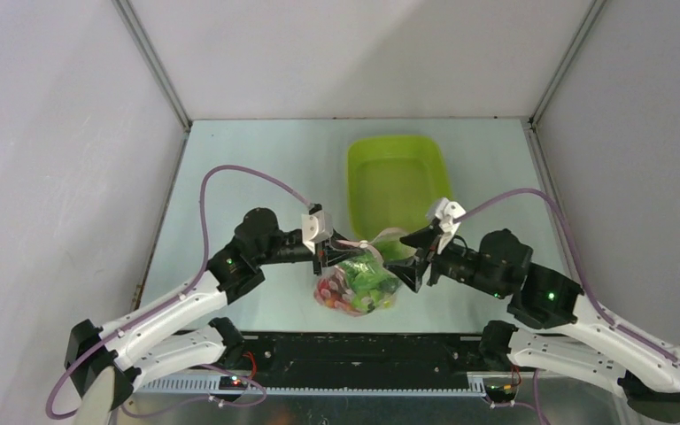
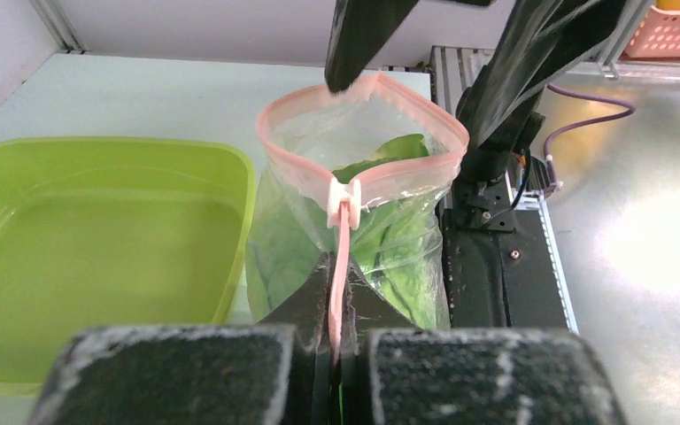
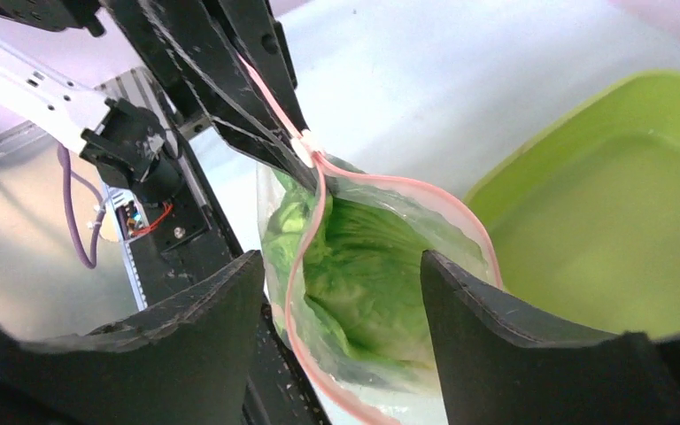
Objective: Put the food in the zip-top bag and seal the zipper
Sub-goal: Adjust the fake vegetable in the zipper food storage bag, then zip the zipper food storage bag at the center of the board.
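Pale table (image 1: pixel 230 177) carries the zip-top bag (image 1: pixel 360 282) near-middle, with the food (image 3: pixel 372 301) inside. My left claw (image 2: pixel 338 276) pinches the zipper (image 2: pixel 270 146) end, and my right claw (image 3: pixel 341 266) gapes wide around the mouth. Sealing is in hand, I judge: next, grip the white slider (image 2: pixel 345 197) and draw it rightward.

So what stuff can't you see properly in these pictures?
The food under the lettuce: both wrist views, leaves cover it; top view, pieces in the bag too small to name.
The tray: cut off by the edge in both wrist views.
End of the zipper: left wrist view, hidden inside the shut left claw.
Whether the right claw touches the bag: right wrist view, too close to tell.
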Robot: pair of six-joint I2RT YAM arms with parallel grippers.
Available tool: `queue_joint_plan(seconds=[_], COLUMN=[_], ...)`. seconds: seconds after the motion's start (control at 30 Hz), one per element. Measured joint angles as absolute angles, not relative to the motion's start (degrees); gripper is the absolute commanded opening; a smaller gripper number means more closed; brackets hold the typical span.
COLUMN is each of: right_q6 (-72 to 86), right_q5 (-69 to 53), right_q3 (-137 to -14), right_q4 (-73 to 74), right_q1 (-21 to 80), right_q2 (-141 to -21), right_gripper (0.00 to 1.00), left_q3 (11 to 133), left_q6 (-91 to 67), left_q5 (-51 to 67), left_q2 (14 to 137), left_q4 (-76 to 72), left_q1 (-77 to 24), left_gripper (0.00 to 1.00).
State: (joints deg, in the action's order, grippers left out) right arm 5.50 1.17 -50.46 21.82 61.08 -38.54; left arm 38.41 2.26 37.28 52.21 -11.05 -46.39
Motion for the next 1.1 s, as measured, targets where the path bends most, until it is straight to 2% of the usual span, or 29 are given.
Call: queue_joint_plan(seconds=[0.1,0.23,0.5,0.8,0.97,1.1], right_q6=[3.6,-0.3,-9.3,-14.3,-14.9,-15.5], right_q5=[1.1,0.3,-4.1,-12.2,-22.3,-28.9], right_q3=[-50.5,-50.5,-53.4,-58.6,-59.6,-59.6], right_q4=[21.3,21.0,20.2,20.1,20.3,20.3], right_q1=[61.1,61.1,61.1,56.7,49.3,47.8], right_q2=[-36.2,-34.4,-40.1,-50.5,-52.8,-53.3], right_gripper=[0.79,0.82,0.83,0.73,0.71,0.70], left_q3=[39.6,39.8,39.8,39.8,39.8,39.8], left_q6=[3.1,3.8,4.6,5.1,5.7,6.1], left_q5=[37.5,37.6,37.8,39.2,39.5,39.5], left_q2=[52.9,52.8,51.6,51.6,51.3,51.2], left_q4=[-9.3,-8.4,-7.4,-7.2,-7.1,-6.8], left_q1=[-46.4,-46.4,-46.4,-46.4,-46.4,-46.4], left_gripper=[0.00,0.00,0.00,0.00,0.00,0.00])
